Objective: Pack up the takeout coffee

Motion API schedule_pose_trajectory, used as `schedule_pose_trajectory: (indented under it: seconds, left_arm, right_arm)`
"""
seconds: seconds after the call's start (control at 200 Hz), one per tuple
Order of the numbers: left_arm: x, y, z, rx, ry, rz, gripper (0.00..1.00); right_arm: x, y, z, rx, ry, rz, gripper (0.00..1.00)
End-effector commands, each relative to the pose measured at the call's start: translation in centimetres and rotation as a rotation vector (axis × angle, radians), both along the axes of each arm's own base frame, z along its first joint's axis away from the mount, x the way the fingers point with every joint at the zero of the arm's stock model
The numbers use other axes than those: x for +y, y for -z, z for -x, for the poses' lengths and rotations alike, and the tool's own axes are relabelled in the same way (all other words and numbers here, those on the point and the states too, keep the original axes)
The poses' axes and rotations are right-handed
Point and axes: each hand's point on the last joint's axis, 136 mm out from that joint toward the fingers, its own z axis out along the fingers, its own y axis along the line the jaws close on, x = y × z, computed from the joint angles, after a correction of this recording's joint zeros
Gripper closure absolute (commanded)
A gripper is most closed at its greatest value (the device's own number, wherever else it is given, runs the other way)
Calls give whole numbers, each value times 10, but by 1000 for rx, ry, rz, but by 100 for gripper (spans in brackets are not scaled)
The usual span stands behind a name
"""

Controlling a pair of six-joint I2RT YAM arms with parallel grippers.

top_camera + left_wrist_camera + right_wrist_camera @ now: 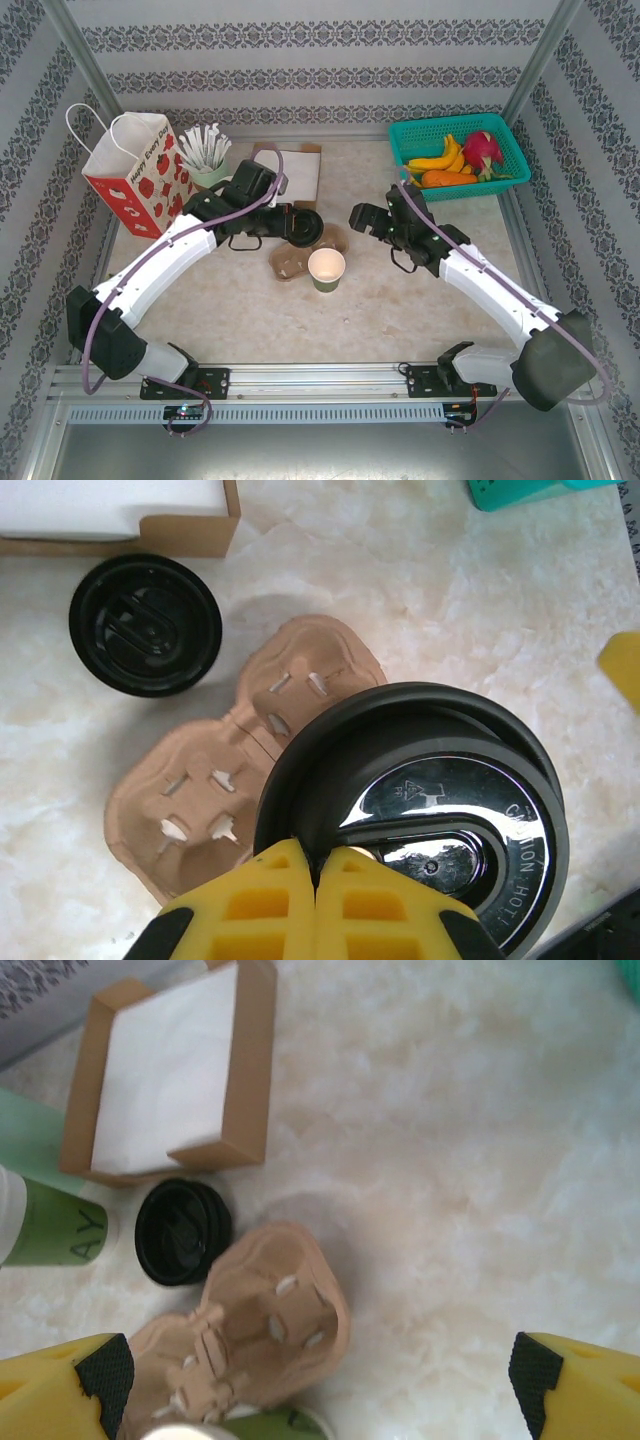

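The takeout coffee is in two parts. The paper cup (pixel 326 268) has a green body and a cream inside; it stands upright and uncovered on the table (pixel 400 300), just beside the near edge of the pulp cup carrier (pixel 290 262). Its black plastic lid (pixel 450 820) is round and glossy with raised "CAUTION HOT" lettering. It is off the cup, above the carrier, its rim clamped by the left gripper (pixel 318 865)

The right hand (pixel 320 1375) hangs with its yellow fingers (pixel 50 1390) spread wide over a brown pulp cup carrier (pixel 265 1325) lying on the pale surface (pixel 480 1160), with a black lid (pixel 183 1230) just beside the carrier's upper-left edge, a green cup (pixel 50 1225) farther to its left, and a cardboard tray of white napkins (pixel 170 1070) well above it.
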Motion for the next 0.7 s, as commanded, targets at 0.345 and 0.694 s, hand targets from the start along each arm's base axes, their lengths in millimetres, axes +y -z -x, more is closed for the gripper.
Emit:
schedule_pose_trajectory:
  seconds: [0.345,0.694]
  left_arm:
    - [-28,20,45,142,-83,18,100]
    - [-49,46,42,182,-38,-59,100]
  right_arm:
    - [22,11,44,160,-59,-347,2]
    - [32,5,45,90,-83,-444,2]
